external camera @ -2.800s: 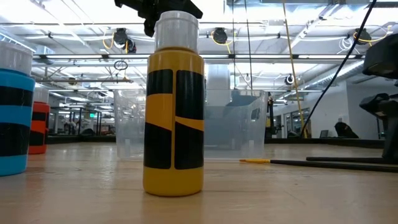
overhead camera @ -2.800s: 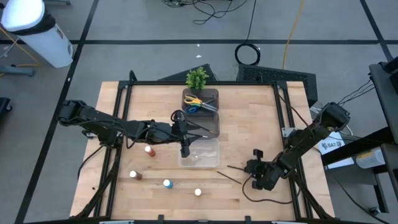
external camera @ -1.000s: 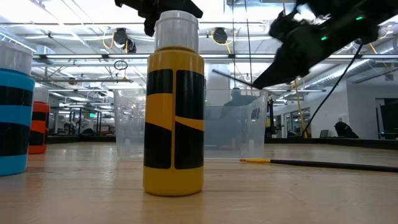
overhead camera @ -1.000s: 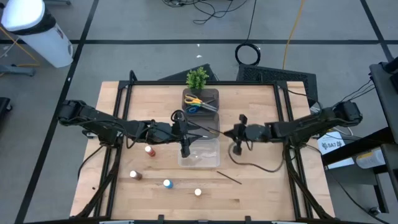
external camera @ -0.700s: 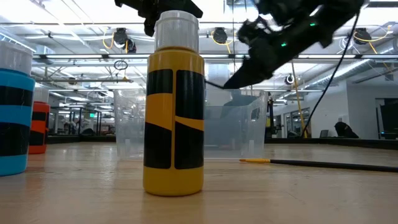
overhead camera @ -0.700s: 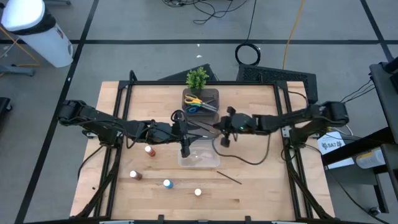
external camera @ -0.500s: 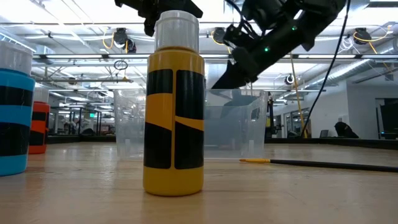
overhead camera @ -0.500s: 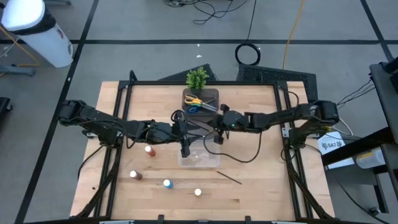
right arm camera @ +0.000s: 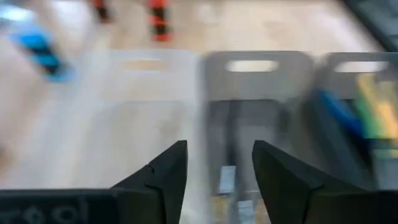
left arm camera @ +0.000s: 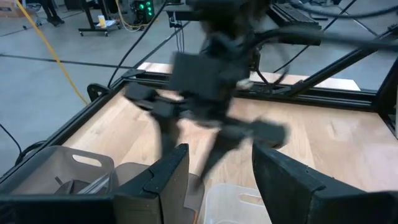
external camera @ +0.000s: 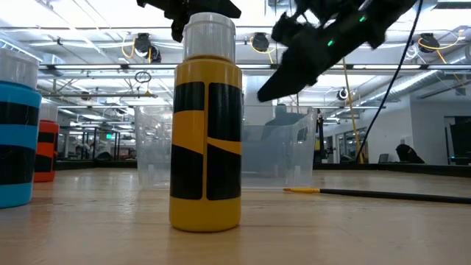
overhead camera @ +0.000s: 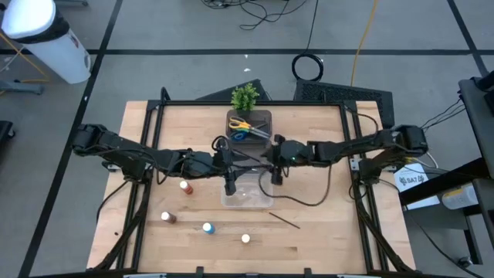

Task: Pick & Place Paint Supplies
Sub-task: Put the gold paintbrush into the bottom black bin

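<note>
Having swung across from the table's front right part, my right gripper (overhead camera: 275, 176) is now hovering over the dark bin (overhead camera: 261, 155), fingers parting and empty, so that paintbrush is probably delivered.

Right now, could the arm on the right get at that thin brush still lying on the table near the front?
Probably yes. The paintbrush lies alone on bare wood, nothing over it, and the right gripper hangs open and empty above the bins, just behind it.

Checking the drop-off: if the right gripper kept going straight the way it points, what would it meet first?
Probably the middle dark bin: the right gripper, open and empty, looks down into it in its wrist view, with brushes seemingly lying inside. Depth is unclear.
</note>
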You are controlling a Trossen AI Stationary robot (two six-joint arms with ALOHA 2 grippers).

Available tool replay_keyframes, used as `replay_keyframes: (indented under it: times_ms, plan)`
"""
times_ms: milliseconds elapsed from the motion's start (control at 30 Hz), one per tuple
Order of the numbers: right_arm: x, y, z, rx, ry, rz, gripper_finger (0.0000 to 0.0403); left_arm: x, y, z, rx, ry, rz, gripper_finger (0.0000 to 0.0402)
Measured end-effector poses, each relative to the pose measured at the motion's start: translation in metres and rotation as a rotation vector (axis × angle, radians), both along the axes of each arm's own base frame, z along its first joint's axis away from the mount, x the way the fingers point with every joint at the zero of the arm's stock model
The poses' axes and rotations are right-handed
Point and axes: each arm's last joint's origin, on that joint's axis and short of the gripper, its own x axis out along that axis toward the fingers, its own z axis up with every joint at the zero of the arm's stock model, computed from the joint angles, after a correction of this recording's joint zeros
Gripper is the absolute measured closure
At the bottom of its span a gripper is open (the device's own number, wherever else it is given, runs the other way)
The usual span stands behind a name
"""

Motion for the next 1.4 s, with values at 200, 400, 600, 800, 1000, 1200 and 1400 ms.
replay_keyframes:
  times_ms: [200, 400, 600, 800, 1000, 1200, 1400]
  plan:
    - [-0.027, 0.046, 0.019, 0.168, 0.069, 0.138, 0.0232, 0.000, 0.000, 0.000, 0.000, 0.000, 0.000, 0.0213]
    - [-0.054, 0.119, 0.015, 0.124, 0.134, 0.250, 0.0243, 0.000, 0.000, 0.000, 0.000, 0.001, 0.000, 0.0213]
    - [-0.069, 0.167, -0.020, 0.029, 0.215, 0.158, 0.0251, 0.000, 0.000, 0.000, -0.001, -0.006, 0.000, 0.0213]
    - [-0.061, 0.189, -0.066, 0.031, 0.281, 0.120, 0.0253, 0.000, 0.000, 0.000, -0.001, -0.006, 0.000, 0.0213]
    - [-0.045, 0.191, -0.100, 0.042, 0.274, 0.087, 0.0259, 0.000, 0.000, 0.001, -0.001, -0.007, 0.000, 0.0213]
    - [-0.033, 0.177, -0.109, 0.109, 0.288, 0.005, 0.0267, 0.000, 0.000, 0.001, -0.001, -0.006, 0.000, 0.0213]
    - [-0.039, 0.169, -0.115, 0.105, 0.430, 0.007, 0.0296, 0.000, 0.000, 0.001, -0.001, -0.006, 0.000, 0.0213]
